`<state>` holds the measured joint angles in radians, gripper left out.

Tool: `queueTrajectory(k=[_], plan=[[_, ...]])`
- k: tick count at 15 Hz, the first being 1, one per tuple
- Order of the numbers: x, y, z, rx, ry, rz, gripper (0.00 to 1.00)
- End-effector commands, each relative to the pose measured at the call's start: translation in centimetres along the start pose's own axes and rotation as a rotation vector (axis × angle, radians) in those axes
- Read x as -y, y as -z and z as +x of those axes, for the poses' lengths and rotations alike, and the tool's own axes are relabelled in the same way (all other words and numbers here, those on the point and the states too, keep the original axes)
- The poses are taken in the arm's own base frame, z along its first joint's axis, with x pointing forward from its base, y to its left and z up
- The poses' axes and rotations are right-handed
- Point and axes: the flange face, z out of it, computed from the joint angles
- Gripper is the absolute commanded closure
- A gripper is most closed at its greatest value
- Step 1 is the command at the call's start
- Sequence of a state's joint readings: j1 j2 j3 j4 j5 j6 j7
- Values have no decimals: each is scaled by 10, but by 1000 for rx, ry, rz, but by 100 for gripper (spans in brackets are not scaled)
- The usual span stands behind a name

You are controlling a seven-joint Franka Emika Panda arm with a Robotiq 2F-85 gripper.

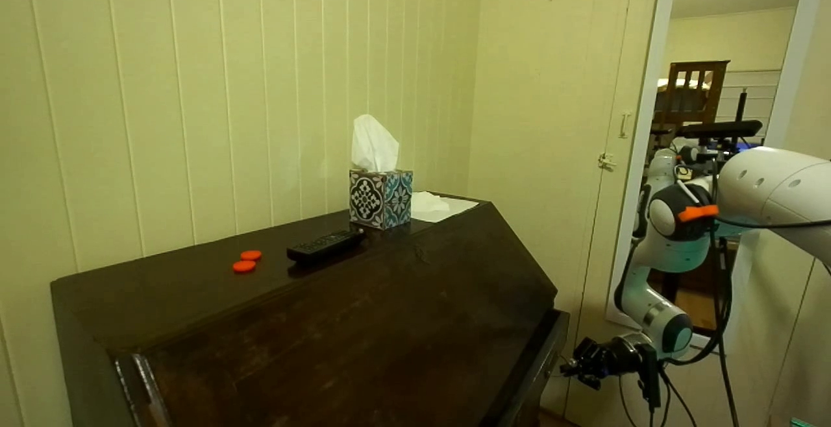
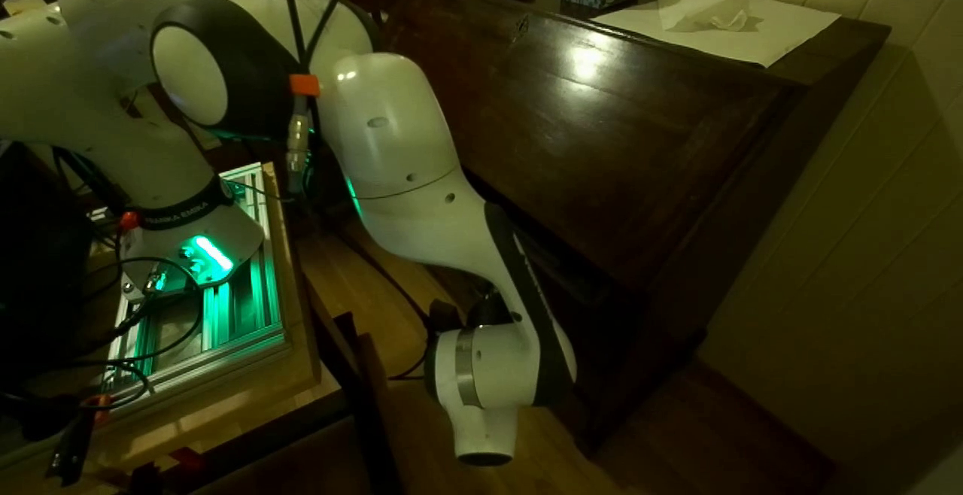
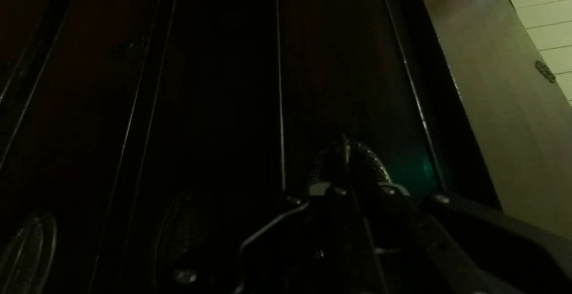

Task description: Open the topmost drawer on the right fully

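The dark wooden desk has several drawer fronts below its slanted lid. The topmost drawer is the strip nearest the lid in the wrist view, and its front also shows edge-on in an exterior view. Its metal pull stands on an oval plate. My gripper has its fingertips right at this pull, with the fingers close together and only a narrow dark gap between them. It is too dark to see whether they grip the pull. In an exterior view my gripper is at the drawer front. I see no clear opening of the drawer.
The slanted lid rises above the drawers. On top are a tissue box, a remote, two red discs and white paper. A lower pull shows in the wrist view. A mirror hangs behind the arm.
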<state>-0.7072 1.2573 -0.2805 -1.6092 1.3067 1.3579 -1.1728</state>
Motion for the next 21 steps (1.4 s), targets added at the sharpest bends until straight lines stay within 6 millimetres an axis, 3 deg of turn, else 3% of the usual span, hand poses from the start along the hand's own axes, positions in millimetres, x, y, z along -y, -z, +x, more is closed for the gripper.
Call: queueTrajectory(k=[1, 12, 16, 21], plan=[[-29, 48, -44, 115, -81, -75, 99], [-21, 70, -16, -22, -35, -172, 99], [-18, 80, -16, -37, -19, -174, 99], [-24, 75, -24, 3, -58, -181, 99]])
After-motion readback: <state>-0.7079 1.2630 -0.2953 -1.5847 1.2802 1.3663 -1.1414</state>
